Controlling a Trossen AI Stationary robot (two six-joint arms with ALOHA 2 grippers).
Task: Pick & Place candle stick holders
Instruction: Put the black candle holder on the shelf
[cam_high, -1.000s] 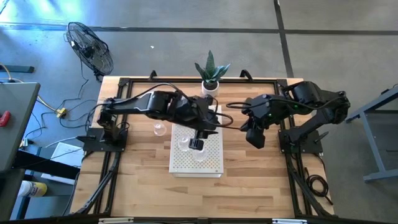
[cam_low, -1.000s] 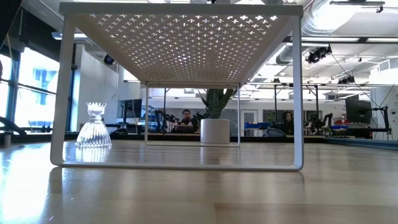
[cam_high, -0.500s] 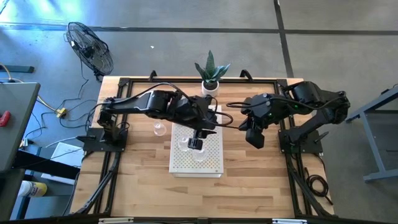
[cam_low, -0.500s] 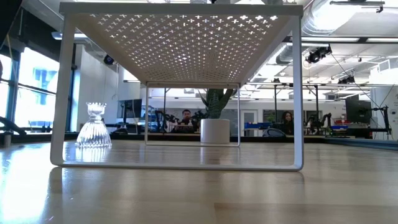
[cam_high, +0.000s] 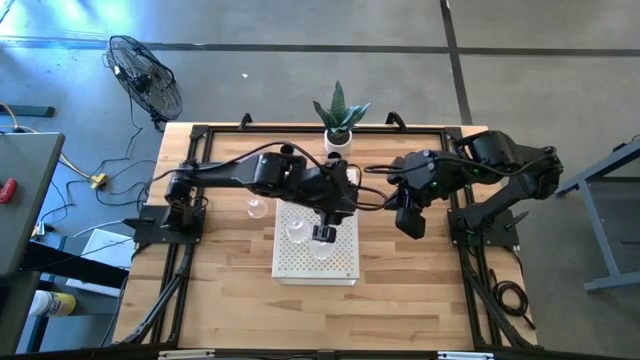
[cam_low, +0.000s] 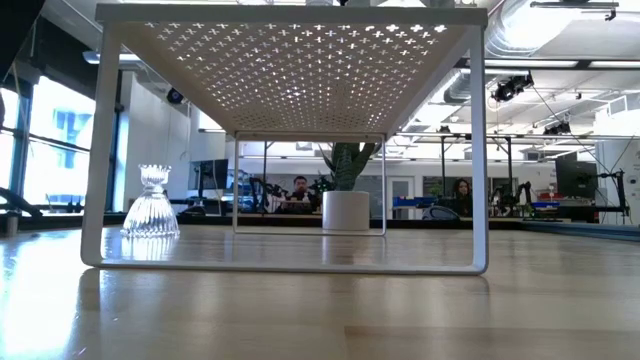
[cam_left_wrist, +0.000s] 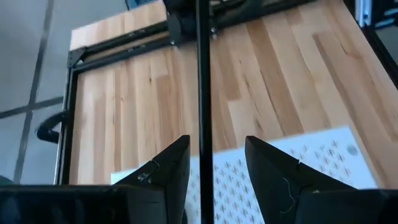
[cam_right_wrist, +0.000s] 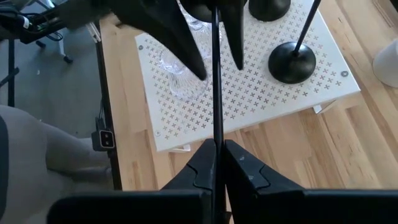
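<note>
My right gripper (cam_right_wrist: 215, 152) (cam_high: 408, 218) is shut on a black candle stick holder's thin stem (cam_right_wrist: 215, 93), above the table to the right of the white perforated stand (cam_high: 340, 262). My left gripper (cam_left_wrist: 214, 168) (cam_high: 323, 233) is open over the stand. Its fingers (cam_right_wrist: 180, 37) stand on either side of that stem (cam_left_wrist: 202, 74); whether they touch it, I cannot tell. Two more black holders (cam_right_wrist: 292, 62) (cam_right_wrist: 268, 6) stand on the stand by their round bases. Clear glass holders (cam_right_wrist: 180, 78) stand there too. One glass holder (cam_high: 257, 208) (cam_low: 151, 205) stands on the table left of the stand. My right gripper pinches the black holder's thin stem (cam_right_wrist: 215, 140) between its two fingers. The fingers come from the table's right side and the stem runs on past the fingertips toward my left gripper. The holder is lifted clear of the stand; its far end is hidden behind my left gripper.
A green plant in a white pot (cam_high: 338, 115) (cam_low: 346, 205) stands at the table's far edge behind the stand. Black frame rails (cam_high: 190, 250) run along the table's sides. Bare wood lies near the front edge (cam_high: 320, 310).
My left gripper has come down a little over the stand. My right gripper has kept its hold on the stem.
</note>
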